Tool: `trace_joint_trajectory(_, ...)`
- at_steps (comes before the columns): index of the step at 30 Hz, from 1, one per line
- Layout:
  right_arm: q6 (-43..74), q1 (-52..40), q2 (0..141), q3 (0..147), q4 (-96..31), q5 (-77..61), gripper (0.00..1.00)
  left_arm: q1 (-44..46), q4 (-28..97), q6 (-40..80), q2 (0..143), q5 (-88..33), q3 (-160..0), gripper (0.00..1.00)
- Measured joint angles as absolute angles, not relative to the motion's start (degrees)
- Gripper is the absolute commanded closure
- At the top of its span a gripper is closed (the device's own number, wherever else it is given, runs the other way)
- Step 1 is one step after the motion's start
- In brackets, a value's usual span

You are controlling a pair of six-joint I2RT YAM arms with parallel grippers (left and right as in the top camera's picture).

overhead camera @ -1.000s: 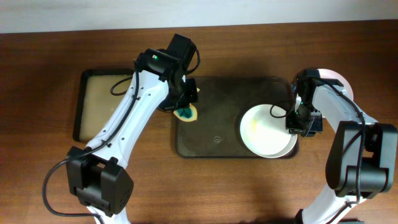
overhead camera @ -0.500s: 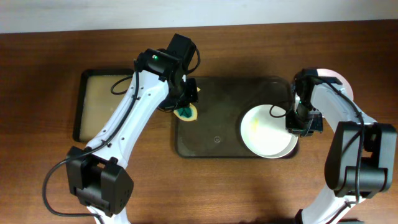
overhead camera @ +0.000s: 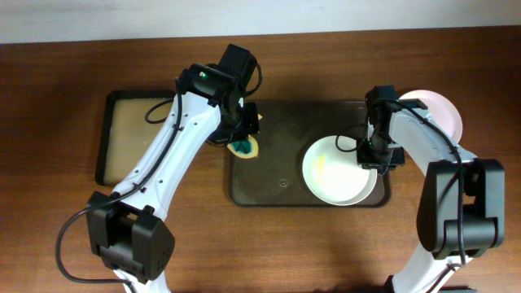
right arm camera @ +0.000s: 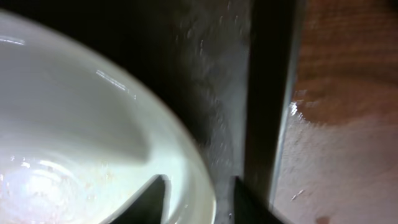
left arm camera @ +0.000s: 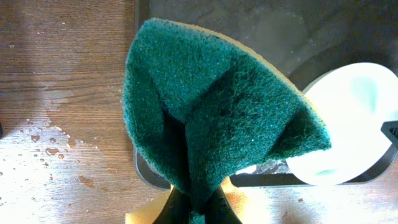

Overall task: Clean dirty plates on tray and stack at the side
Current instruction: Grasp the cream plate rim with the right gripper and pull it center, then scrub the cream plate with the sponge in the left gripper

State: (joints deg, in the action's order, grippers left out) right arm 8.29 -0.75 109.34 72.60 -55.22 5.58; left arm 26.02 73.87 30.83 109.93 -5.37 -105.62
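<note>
The dark brown tray point(overhead camera: 277, 183) lies mid-table. One white plate point(overhead camera: 334, 171) with a faint yellowish smear sits in its right half. My right gripper point(overhead camera: 376, 159) is partly open around that plate's right rim; in the right wrist view the fingers point(right arm camera: 199, 199) straddle the plate's rim point(right arm camera: 74, 124) over the tray floor point(right arm camera: 224, 74). A second, pale pink plate point(overhead camera: 435, 110) lies on the table right of the tray, partly hidden by the right arm. My left gripper point(overhead camera: 242, 145) is shut on a green and yellow sponge point(left arm camera: 217, 106) over the tray's left edge.
A smaller black tray with a tan liner point(overhead camera: 134, 138) lies on the table to the left of the brown tray. Water drops wet the wood beside the tray point(left arm camera: 43, 137). The plate also shows in the left wrist view point(left arm camera: 348, 118).
My right gripper has moved left and drawn the plate with it, away from the tray's right rim toward the middle. The left arm and sponge have not moved.
</note>
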Motion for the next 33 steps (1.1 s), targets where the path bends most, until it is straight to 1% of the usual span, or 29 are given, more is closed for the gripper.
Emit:
trace_joint_trajectory(1, 8.84, -0.58, 109.34, 72.62, -54.74, 5.56, 0.66, 26.02, 73.87, 30.83, 109.93, -5.37, -105.62, 1.00)
trace_joint_trajectory(4, 9.19, 0.38, 109.34, 72.53, -52.99, 5.54, 0.68, 26.02, 73.76, 30.83, 109.93, -5.37, -105.62, 1.00)
trace_joint_trajectory(5, 9.23, 0.49, 109.34, 72.18, -52.34, 5.06, 0.73, 26.02, 73.49, 30.83, 109.93, -5.34, -105.62, 1.00)
trace_joint_trajectory(6, 9.19, 0.62, 109.34, 71.57, -52.03, 3.49, 0.75, 26.02, 73.21, 30.83, 109.93, -5.37, -105.62, 1.00)
trace_joint_trajectory(8, 9.28, 0.60, 109.34, 70.57, -51.70, 1.10, 0.75, 26.02, 73.08, 30.83, 109.93, -5.37, -105.62, 1.00)
trace_joint_trajectory(10, 9.28, 0.49, 109.19, 68.60, -49.56, -1.41, 0.73, 26.02, 72.99, 30.83, 109.93, -5.37, -105.62, 1.00)
trace_joint_trajectory(12, 9.32, 0.19, 108.42, 67.44, -47.59, -2.02, 0.75, 26.04, 72.99, 30.83, 109.93, -5.39, -105.62, 1.00)
trace_joint_trajectory(14, 9.37, -0.47, 107.77, 66.39, -45.91, -2.59, 0.82, 26.26, 72.99, 30.83, 109.93, -5.39, -105.62, 1.00)
trace_joint_trajectory(15, 9.89, -0.86, 107.46, 65.89, -45.10, -3.07, 0.91, 26.48, 72.97, 30.83, 109.93, -5.37, -105.62, 1.00)
trace_joint_trajectory(21, 16.29, -3.81, 106.98, 65.41, -44.49, -5.10, 0.91, 29.43, 70.91, 30.83, 109.93, -5.39, -105.56, 1.00)
trace_joint_trajectory(24, 17.89, -5.72, 106.98, 65.36, -43.99, -5.08, 0.94, 30.72, 68.34, 30.83, 109.93, -5.39, -104.47, 1.00)
trace_joint_trajectory(27, 15.29, -9.98, 106.94, 65.30, -40.77, -5.93, 0.96, 31.64, 61.73, 30.81, 109.93, -5.41, -100.68, 1.00)
trace_joint_trajectory(31, 10.02, -13.37, 106.94, 65.17, -38.30, -6.70, 0.96, 31.99, 53.80, 30.83, 109.89, -5.91, -93.95, 1.00)
trace_joint_trajectory(32, 8.36, -13.72, 106.94, 65.12, -38.17, -6.98, 0.95, 32.03, 52.77, 30.83, 109.89, -6.00, -92.58, 1.00)
trace_joint_trajectory(33, 7.64, -13.72, 106.94, 65.12, -38.17, -7.07, 0.90, 32.03, 52.29, 30.83, 109.89, -6.04, -91.79, 1.00)
